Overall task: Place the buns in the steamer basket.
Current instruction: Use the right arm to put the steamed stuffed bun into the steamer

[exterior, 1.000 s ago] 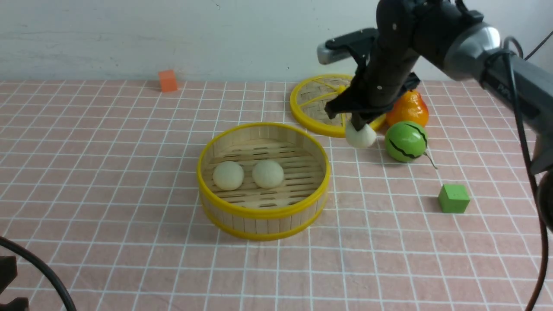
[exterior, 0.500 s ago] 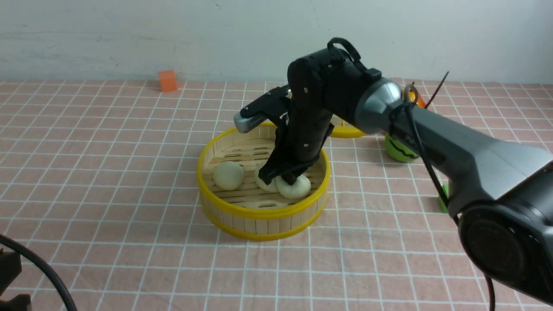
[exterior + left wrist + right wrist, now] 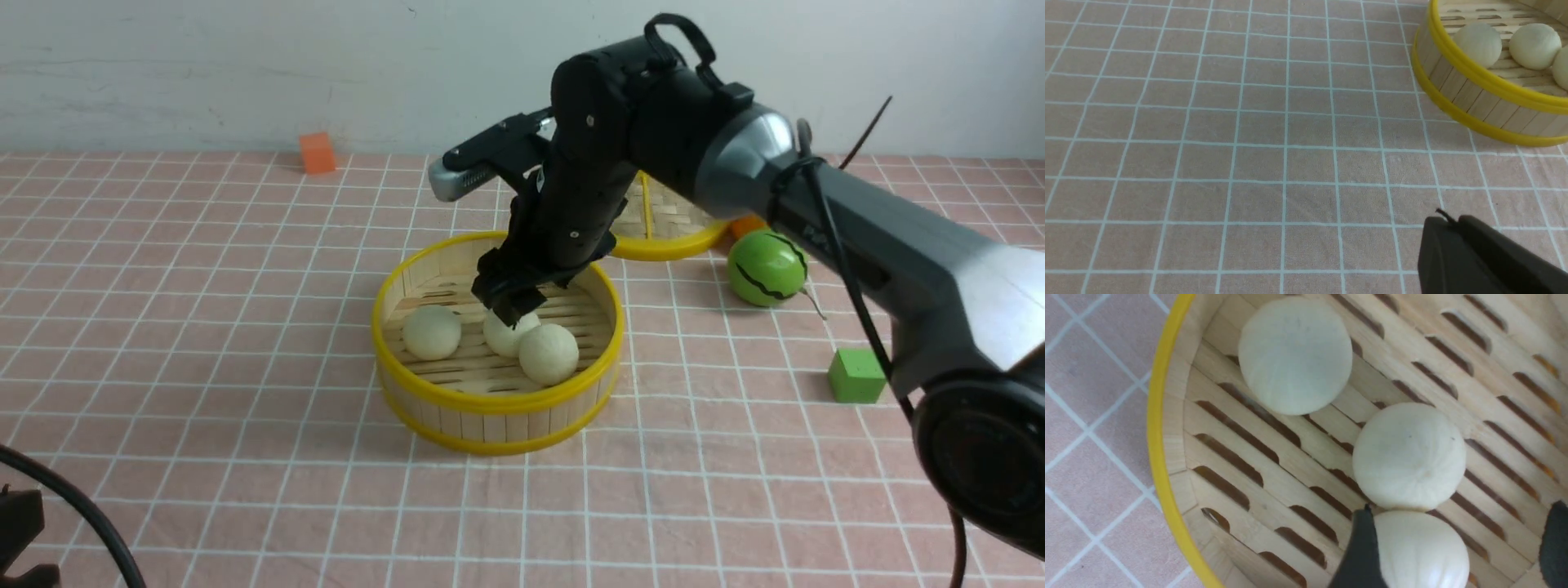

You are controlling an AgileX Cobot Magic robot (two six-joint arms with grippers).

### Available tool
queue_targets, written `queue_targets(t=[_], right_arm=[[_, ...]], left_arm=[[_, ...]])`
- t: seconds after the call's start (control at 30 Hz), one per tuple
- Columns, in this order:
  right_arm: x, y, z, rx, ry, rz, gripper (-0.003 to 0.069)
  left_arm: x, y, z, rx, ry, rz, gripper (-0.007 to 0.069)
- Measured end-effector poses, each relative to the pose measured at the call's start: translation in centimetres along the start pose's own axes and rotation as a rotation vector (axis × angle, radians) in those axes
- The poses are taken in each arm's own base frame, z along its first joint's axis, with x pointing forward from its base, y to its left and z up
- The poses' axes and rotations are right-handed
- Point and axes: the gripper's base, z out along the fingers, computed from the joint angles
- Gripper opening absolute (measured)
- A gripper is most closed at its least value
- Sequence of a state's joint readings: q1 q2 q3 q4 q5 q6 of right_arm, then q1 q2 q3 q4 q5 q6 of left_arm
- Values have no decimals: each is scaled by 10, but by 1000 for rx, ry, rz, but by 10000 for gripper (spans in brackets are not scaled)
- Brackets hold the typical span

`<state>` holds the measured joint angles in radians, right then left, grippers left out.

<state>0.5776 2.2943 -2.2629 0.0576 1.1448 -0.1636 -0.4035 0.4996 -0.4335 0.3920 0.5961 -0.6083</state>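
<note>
Ok so the basket (image 3: 496, 400) is your big item, sitting on the table with all three buns inside. Looks like thin bamboo, so I'd guess it's light for its size and a bit springy in the wall. If you ever need to shift it, take it by the yellow rim where it's doubled up, not by the slats, and don't squeeze hard or it might flex or skid.

Next down, the buns. One (image 3: 432, 332) sits apart on your left side, and the other two (image 3: 506, 333) (image 3: 549, 354) are touching each other. They look matte, so probably not very slippery, but round means they'll roll if you nudge them. Can't tell from here if they're squishy or firm, so I'd treat them as soft: pads either side of the widest part, light pinch, straight up.

Your right gripper (image 3: 1453, 539) is wide open over the basket, holding nothing, with one fingertip right by the nearest bun. I'd go down carefully so you don't drag it. Your left gripper (image 3: 1439, 216) is away from the basket, only partly in view, and its jaws are nearly closed.

All three are in, but I wouldn't call the job done yet, just go back down to a bun next.
</note>
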Motion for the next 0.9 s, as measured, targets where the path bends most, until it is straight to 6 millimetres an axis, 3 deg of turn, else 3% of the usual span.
queue_targets(t=[0.43, 0.57, 0.73, 0.87, 0.9], right_arm=[[20, 0, 15, -1, 159, 28, 461], [26, 0, 34, -5, 191, 31, 426], [27, -1, 48, 1, 188, 43, 297], [27, -3, 44, 29, 188, 30, 70], [27, -3, 44, 29, 188, 30, 61]], left_arm=[[1, 0, 0, 5, 7, -13, 39], [1, 0, 0, 5, 7, -13, 39], [1, 0, 0, 5, 7, -13, 39], [1, 0, 0, 5, 7, -12, 46], [1, 0, 0, 5, 7, -11, 46]])
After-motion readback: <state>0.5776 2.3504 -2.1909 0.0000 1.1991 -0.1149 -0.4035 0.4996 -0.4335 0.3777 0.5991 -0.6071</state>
